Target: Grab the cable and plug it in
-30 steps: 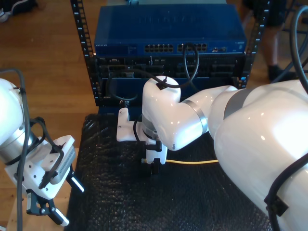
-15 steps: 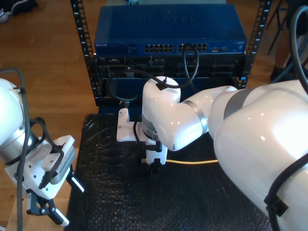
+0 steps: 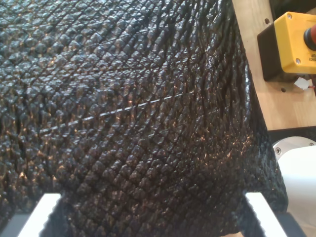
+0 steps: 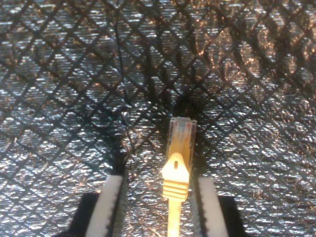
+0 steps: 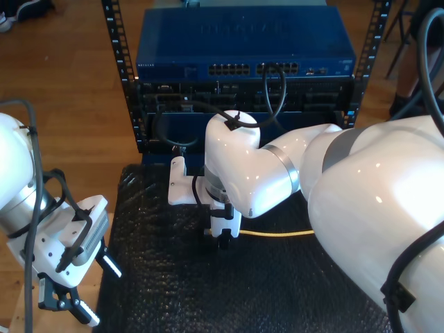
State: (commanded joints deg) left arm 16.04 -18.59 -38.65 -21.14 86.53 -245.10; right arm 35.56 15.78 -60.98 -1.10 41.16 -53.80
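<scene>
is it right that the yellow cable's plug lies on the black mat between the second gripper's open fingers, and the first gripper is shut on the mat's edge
Not quite. My first gripper is open, not shut: the first wrist view shows its fingertips wide apart above the black mat, holding nothing. The rest holds: in the second wrist view the yellow cable and its plug lie on the mat between the open fingers of my second gripper.

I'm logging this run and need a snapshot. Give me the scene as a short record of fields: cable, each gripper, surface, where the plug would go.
cable: yellow, lying on the mat; clear plug at its tip
second gripper: low over the mat, jaws either side of the plug with gaps showing, not clamped
first gripper: jaws wide apart, nothing between them, at the mat's edge on the exterior view's left
mat: black, quilted
switch: blue, rows of ports along its front, in a rack behind the mat
task state: cable not yet grasped or plugged in
</scene>
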